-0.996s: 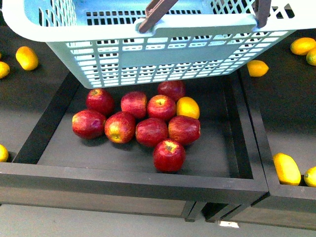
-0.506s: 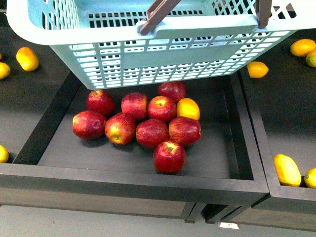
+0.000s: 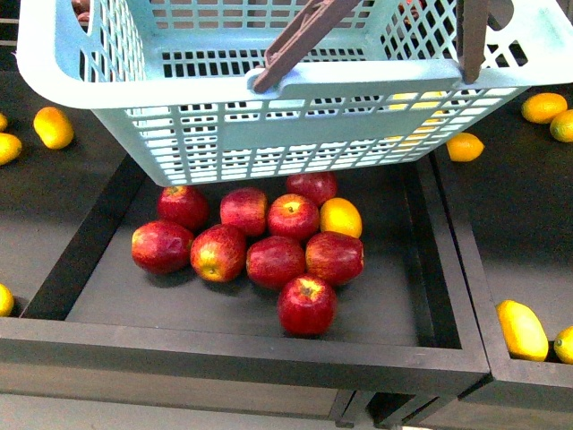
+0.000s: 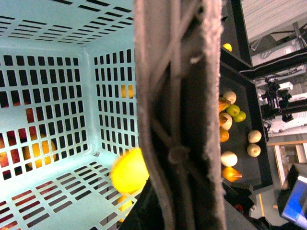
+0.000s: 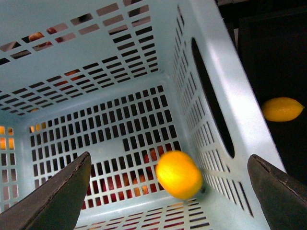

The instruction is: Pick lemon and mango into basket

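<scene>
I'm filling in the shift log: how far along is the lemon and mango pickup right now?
Done: one yellow fruit is inside the basket; I cannot tell whether it is the lemon or the mango. In hand: nothing, as the right gripper is open above the basket. Left: only that one fruit shows inside, so the second is probably still to pick; other yellow fruits lie outside the basket.

The right claw (image 5: 169, 157) has two dark grey, wedge-shaped fingers (image 5: 57, 196), apparently matte.

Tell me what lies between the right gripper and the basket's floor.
One yellow fruit, inside the basket, ahead of the open right gripper; the right wrist view shows it.
</scene>
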Robot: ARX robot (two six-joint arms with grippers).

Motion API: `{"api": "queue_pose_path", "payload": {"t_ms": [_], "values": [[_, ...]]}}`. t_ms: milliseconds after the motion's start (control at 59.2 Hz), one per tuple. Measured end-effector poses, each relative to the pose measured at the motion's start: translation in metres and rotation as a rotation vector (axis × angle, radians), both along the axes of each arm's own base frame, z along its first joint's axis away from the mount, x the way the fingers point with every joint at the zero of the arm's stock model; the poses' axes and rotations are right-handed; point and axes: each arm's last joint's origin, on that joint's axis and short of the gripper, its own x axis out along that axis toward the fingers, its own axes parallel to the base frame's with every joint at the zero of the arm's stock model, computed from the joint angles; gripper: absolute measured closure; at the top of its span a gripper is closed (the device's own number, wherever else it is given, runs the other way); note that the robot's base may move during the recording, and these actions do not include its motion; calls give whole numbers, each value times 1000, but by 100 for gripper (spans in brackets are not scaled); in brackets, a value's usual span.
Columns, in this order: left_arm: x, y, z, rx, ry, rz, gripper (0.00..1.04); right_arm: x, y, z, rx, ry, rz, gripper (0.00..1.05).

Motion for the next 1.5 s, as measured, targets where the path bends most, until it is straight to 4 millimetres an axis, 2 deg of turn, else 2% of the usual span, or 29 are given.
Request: {"api": "queue_pose_path", "payload": {"t_ms": [101, 203, 270, 439, 523, 574, 777, 945, 1503], "values": [[0, 0, 0, 2, -1, 1, 100, -2, -8, 7, 14, -26, -26, 9], [0, 0, 0, 3, -1, 2, 100, -16, -27, 14, 16, -55, -78, 9], [0, 0, 0, 3, -1, 3, 100, -30, -41, 18, 21, -71, -109, 9], [0, 0, 0, 1, 0, 0, 100, -86, -82, 18, -15, -93, -238, 10], [0, 0, 0, 1, 0, 2, 100, -107, -84, 11, -123, -303, -217, 25], [0, -1, 0, 3, -2, -2, 100, -115, -82, 5, -177, -372, -194, 34], [0, -1, 0, -2, 3, 0, 100, -143, -82, -27, -257, -378, -179, 67], [0, -1, 0, 1, 0, 1, 100, -166, -82, -46, -274, -378, -176, 102], [0, -1, 0, 1, 0, 0, 100, -208, -82, -73, -279, -382, -175, 103]]}}
